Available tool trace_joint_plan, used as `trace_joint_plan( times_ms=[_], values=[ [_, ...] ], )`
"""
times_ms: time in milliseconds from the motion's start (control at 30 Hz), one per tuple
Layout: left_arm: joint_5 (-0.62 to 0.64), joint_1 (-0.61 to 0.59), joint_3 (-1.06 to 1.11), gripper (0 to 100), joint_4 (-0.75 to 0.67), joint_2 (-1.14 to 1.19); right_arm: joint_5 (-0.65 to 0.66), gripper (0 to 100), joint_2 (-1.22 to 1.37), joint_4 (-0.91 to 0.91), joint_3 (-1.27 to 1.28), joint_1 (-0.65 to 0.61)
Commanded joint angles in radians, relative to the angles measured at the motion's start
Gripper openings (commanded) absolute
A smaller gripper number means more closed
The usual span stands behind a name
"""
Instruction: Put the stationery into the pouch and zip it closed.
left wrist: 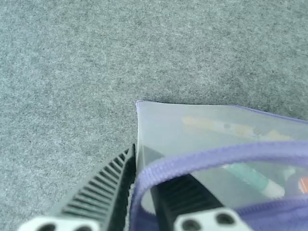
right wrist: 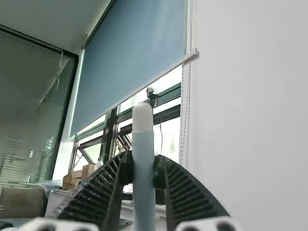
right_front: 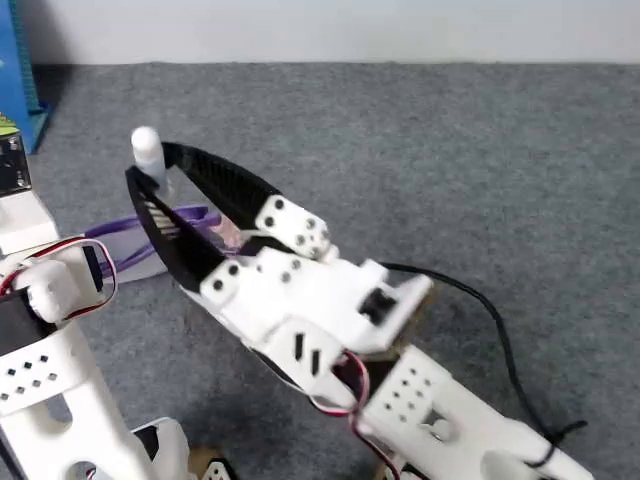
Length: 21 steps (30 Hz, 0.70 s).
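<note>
Right gripper (right wrist: 143,162) was clenched on a white pen (right wrist: 142,130), whose rounded end poked past the tips and pointed up, off the table. Left gripper (left wrist: 138,153) was pinched shut on the pouch (left wrist: 202,127) at its corner. One jaw was outside and one seemingly inside the mouth, with the purple zip edge (left wrist: 216,156) draped over it. Pouch was held up off the grey mat (left wrist: 72,67), left of the right arm (right_front: 330,320), with a marker (left wrist: 252,179) and a pencil (left wrist: 221,126) inside.

Handling, judged: pen was light, stiff, smooth plastic, likely to swivel if knocked, so a mid-barrel hold suited it. Pouch was thin, floppy, slick film and the mouth would sag unless held. Best gripped by the stitched zip edge, not the film. Zip pull could not be seen.

Room: mat lay open right and far, up to the wall (right_front: 300,30). Blue box (right_front: 15,90) sat far left, left arm (right_front: 50,400) near left. Black cable (right_front: 500,330) trailed right of the right arm, a possible snag. Pen would need to pass the left jaws into a narrow mouth.
</note>
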Motion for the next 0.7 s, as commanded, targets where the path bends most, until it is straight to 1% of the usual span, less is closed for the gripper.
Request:
trace_joint_plan(
  times_ms=[0, 333, 500, 667],
  values=[
    [-0.005, -0.003, -0.002, 1, 0.003, -0.017, -0.037, 0.8, 0.079, -0.085, -0.011, 0.025],
    [-0.005, -0.003, -0.002, 1, 0.002, -0.017, -0.044, 0.8, 0.291, -0.248, -0.014, 0.019],
    [-0.005, -0.003, -0.002, 1, 0.0, -0.017, -0.048, 0.8, 0.331, -0.285, -0.014, 0.018],
    [-0.005, -0.003, -0.002, 1, 0.0, -0.017, -0.048, 0.8, 0.363, -0.283, -0.012, 0.016]
  ],
)
